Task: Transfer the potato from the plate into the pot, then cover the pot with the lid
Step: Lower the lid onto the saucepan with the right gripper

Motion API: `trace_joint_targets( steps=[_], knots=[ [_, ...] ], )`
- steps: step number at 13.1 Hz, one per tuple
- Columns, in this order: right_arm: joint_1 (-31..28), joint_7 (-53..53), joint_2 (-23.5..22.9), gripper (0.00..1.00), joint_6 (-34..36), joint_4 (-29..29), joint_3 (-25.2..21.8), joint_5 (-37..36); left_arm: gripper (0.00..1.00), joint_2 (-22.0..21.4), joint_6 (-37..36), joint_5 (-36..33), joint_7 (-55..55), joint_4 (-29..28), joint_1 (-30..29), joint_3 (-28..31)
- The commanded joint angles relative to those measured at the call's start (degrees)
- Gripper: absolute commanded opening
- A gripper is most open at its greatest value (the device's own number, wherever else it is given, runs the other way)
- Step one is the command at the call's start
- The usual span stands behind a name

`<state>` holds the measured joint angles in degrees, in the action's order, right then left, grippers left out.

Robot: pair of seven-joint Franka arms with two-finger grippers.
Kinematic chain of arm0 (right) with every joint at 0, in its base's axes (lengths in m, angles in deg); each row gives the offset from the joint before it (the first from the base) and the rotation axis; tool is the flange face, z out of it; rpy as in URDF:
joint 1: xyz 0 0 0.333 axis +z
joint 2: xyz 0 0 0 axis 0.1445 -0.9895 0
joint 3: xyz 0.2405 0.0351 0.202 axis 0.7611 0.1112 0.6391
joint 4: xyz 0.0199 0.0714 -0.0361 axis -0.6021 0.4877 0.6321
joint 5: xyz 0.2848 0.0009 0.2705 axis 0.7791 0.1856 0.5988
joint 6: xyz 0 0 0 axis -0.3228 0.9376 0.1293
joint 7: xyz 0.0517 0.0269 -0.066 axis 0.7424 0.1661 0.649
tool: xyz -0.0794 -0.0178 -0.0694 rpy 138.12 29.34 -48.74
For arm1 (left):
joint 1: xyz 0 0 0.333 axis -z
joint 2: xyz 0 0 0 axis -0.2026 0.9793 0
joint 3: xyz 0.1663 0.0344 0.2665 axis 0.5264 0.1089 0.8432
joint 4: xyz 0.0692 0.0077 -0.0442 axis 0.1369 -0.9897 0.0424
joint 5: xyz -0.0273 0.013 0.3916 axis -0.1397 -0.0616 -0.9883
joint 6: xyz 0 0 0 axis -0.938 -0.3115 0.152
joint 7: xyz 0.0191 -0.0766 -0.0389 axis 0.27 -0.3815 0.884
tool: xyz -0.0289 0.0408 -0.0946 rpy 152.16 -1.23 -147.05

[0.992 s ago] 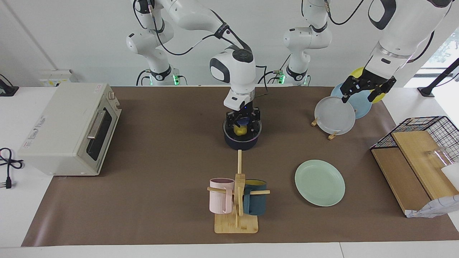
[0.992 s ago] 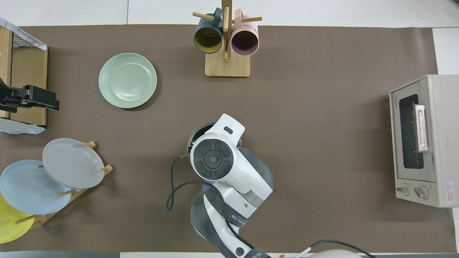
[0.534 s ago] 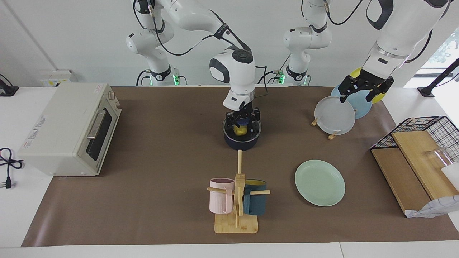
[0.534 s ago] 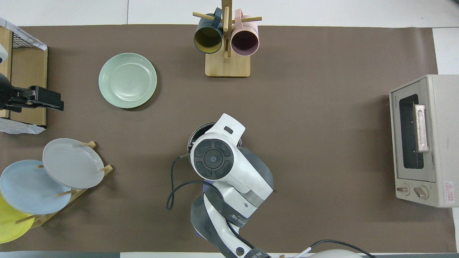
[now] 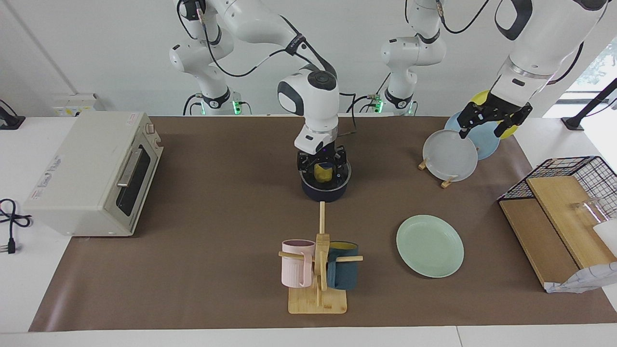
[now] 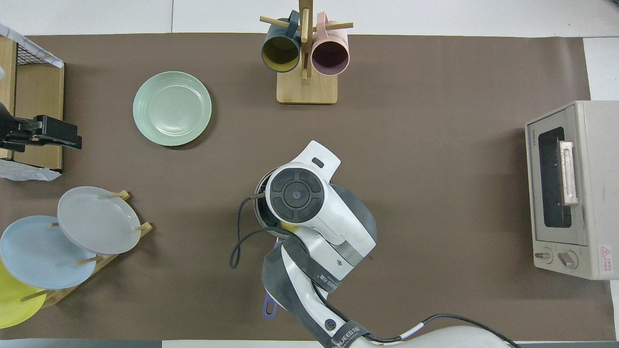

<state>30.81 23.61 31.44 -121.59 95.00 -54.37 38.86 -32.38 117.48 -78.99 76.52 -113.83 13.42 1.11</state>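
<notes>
Hovering over the pot, the right tool has its fingers spread around the knob of the lid, which now sits on the pot's rim, evidently just released. The pot stands nearer to the robots than the mug tree, and the mint-green plate lies bare beside that tree, toward the left arm's end of the tabletop. A second ago the right tool was holding the lid's knob on top of the pot; since then it has opened and lifted slightly. The left tool waits, fingers spread, beside the upright plates in the rack, barely shifted. The glass lid is visible.
</notes>
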Motion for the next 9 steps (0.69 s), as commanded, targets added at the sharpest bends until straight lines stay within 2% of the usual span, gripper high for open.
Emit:
trace_joint_targets(
  steps=[1,4,6,7,9],
  knots=[
    [-2.28,0.83,-1.03,1.0,3.33,-5.03,0.32,0.1,1.0,-0.93,-0.44,-1.15,-0.04,-0.87,-0.94,-0.8],
    [-4.66,0.92,-0.15,1.0,7.1,-7.32,0.5,0.1,1.0,-0.93,-0.44,-1.15,-0.04,-0.87,-0.85,-0.8],
    [-5.8,1.01,0.2,1.0,13.49,-12.31,0.06,0.01,1.0,-0.93,-0.53,-1.15,-0.04,-0.87,-0.85,-0.8],
    [-8.07,2.92,0.55,1.0,17.44,-14.43,-0.03,-0.16,1.0,-0.93,-0.35,-1.15,-0.04,-0.87,-0.85,-0.8],
    [-13.61,14.14,3.18,1.0,23.09,-15.5,0.23,0.1,1.0,-0.93,-0.44,-1.15,-0.04,-0.87,-0.85,-0.8]
  ],
)
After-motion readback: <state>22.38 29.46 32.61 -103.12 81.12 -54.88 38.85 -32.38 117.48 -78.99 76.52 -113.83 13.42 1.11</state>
